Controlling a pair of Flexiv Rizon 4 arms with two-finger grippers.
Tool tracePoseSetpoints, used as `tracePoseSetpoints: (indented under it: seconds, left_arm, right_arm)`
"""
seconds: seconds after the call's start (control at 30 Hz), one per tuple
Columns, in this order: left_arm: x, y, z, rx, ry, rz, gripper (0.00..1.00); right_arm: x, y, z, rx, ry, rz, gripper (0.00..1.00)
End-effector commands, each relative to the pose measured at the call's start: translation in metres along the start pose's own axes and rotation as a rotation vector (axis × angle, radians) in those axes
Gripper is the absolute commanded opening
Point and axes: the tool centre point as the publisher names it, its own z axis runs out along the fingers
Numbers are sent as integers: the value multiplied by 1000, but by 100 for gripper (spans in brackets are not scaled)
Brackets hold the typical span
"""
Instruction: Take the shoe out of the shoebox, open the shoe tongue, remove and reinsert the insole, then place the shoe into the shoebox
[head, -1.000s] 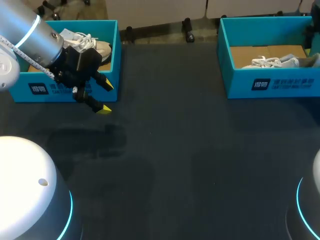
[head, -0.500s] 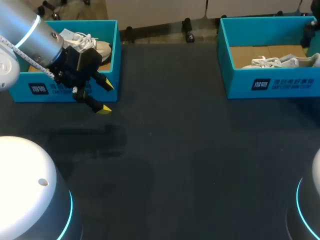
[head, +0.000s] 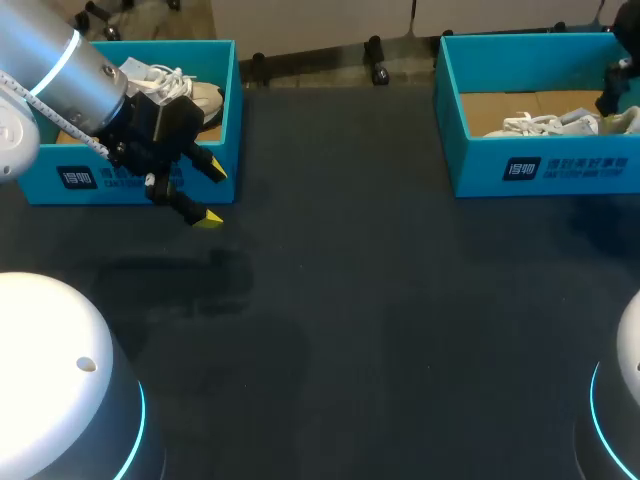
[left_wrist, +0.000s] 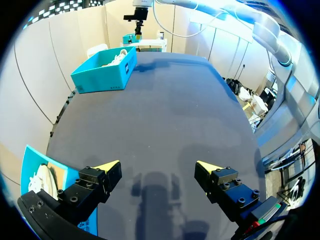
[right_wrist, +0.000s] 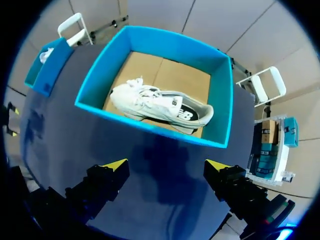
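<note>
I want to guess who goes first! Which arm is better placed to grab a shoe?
Probably right. The right claw, open, faces the shoe in the right shoebox. The left claw points across the table, away from the left shoebox.

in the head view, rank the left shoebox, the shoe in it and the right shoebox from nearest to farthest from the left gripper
1. left shoebox, right beside the left gripper
2. shoe, inside that box, just behind
3. right shoebox, far off at the other side
</note>
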Motion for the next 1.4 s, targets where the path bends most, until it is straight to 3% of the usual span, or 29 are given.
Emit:
tracePoseSetpoints:
  seconds: [0.03, 0.37, 1.0, 1.27, 1.4]
  left_arm:
    - [1, 0, 0, -3, -1, 0, 100]
    - [1, 0, 0, -3, -1, 0, 100]
    - [1, 0, 0, -3, -1, 0, 100]
    - [-6, 15, -27, 5, -38, 8, 100]
    - [-13, 24, -38, -52, -18, 172, 100]
  right_arm:
    - [7, -11, -9, -29, -8, -26, 100]
    - [29, -21, -18, -33, 9, -78, 100]
    - [29, -21, -18, -33, 9, -78, 100]
    - [29, -21, -18, -33, 9, -78, 100]
    - [29, -21, -18, -33, 9, -78, 100]
